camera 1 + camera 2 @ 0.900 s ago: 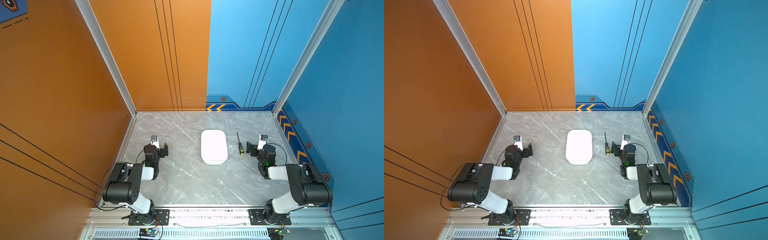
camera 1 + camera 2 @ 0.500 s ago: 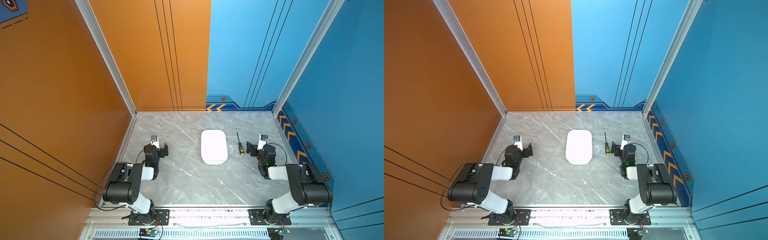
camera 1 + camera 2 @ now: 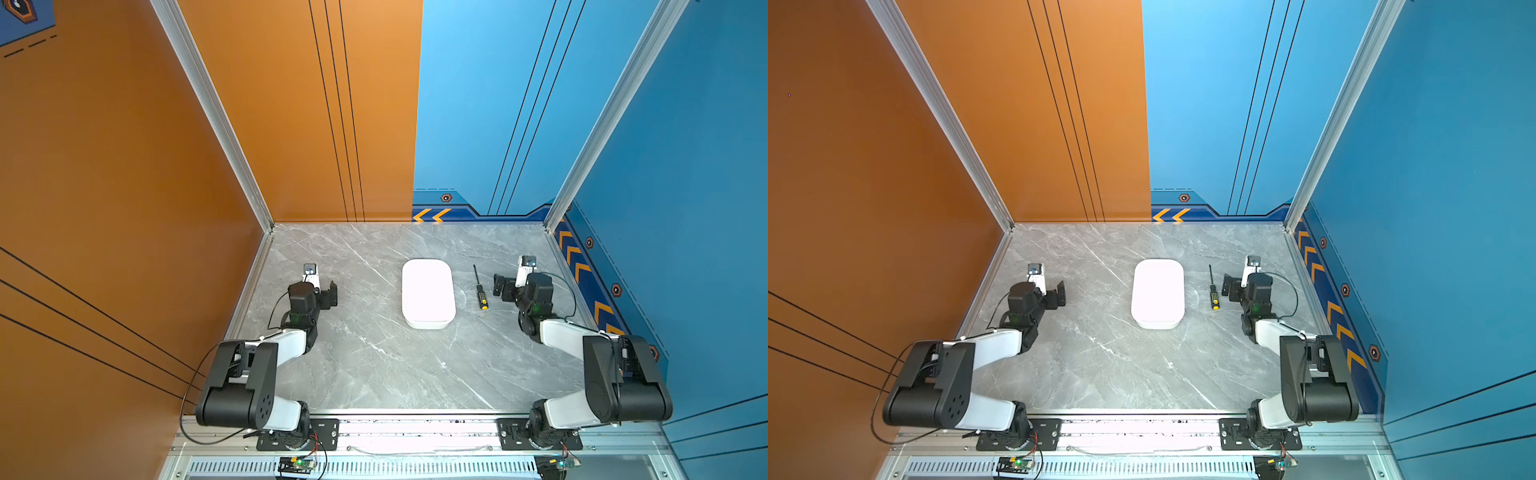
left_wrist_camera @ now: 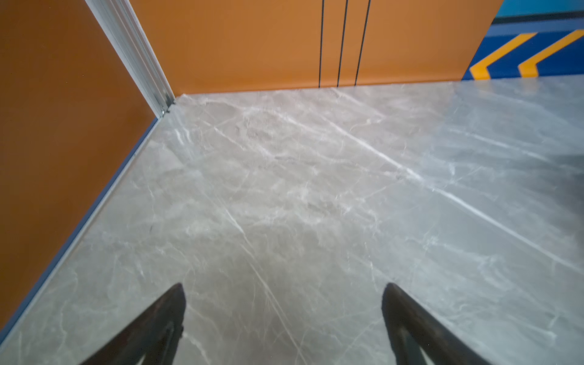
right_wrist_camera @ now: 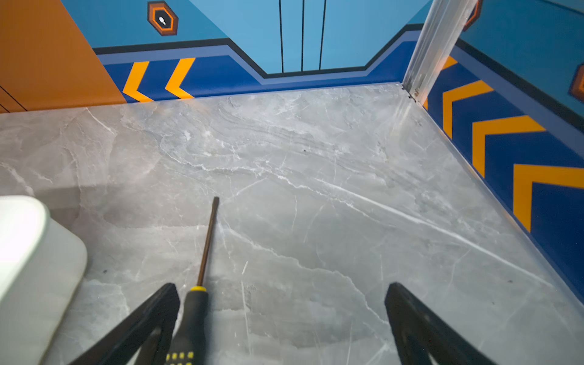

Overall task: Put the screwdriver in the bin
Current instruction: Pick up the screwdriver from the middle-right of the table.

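Fingers (image 5: 148, 319) of the right gripper (image 5: 281, 287) stood spread, empty — the left gripper (image 4: 282, 287) too; the screwdriver (image 5: 192, 316) lay beside the bin (image 5: 38, 268).

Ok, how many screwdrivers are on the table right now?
1. The screwdriver lies flat on the table, between the bin and the open right gripper, shaft pointing to the back wall. None shows inside the bin, and nothing seems hidden.
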You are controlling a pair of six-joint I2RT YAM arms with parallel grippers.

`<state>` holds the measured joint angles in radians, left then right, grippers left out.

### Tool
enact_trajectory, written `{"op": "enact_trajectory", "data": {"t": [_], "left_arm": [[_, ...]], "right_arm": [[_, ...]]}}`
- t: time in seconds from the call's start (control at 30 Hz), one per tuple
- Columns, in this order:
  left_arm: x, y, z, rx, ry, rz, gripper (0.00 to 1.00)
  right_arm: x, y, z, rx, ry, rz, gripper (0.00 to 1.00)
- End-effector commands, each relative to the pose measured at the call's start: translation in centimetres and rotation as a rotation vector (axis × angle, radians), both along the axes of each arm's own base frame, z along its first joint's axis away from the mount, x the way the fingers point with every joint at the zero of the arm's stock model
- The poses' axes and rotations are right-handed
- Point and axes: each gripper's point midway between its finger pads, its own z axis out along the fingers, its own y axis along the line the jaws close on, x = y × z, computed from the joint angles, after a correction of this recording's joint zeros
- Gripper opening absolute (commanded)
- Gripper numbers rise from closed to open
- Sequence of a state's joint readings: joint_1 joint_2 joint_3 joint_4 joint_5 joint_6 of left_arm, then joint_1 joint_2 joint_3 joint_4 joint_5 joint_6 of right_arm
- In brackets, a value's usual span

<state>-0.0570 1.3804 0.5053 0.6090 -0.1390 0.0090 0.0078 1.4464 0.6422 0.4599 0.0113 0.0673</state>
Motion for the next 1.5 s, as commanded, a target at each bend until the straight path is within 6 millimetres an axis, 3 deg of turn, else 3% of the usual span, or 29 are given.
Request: {"op": "enact_trajectory", "data": {"t": [0.0,0.13,0.27,0.37,0.5,0.73,1.13,1.47], "left_arm": [[0.0,-1.6,3.6,-0.094,0.015,-0.053,0.98],[0.0,-4.7,5.4,-0.255,0.031,-0.148,0.98],[0.0,-7.8,4.2,-0.41,0.14,-0.241,0.98],[-0.2,-9.4,2.8,-0.493,0.203,-0.271,0.98],[-0.8,-11.6,1.3,-0.573,0.278,-0.326,0.98],[-2.5,-16.1,0.7,-0.655,0.38,-0.534,0.98],[-5.7,-19.3,-1.3,-0.693,0.488,-0.637,0.98],[-6.6,-21.2,-2.7,-0.681,0.539,-0.636,0.98]], "right_arm": [[-0.4,2.0,1.1,0.071,0.195,0.07,1.0],[-0.6,5.2,1.2,0.071,0.427,0.133,1.0],[-1.7,6.8,0.0,0.04,0.625,0.099,0.93],[-2.4,7.8,-1.2,0.132,0.689,0.111,0.92],[-3.7,8.0,-3.2,0.162,0.776,0.111,0.89],[-5.6,8.0,-6.8,0.119,0.929,0.104,0.86],[-6.2,7.8,-10.2,0.089,1.048,0.086,0.78],[-4.7,7.9,-10.6,0.078,1.044,0.075,0.77]]}}
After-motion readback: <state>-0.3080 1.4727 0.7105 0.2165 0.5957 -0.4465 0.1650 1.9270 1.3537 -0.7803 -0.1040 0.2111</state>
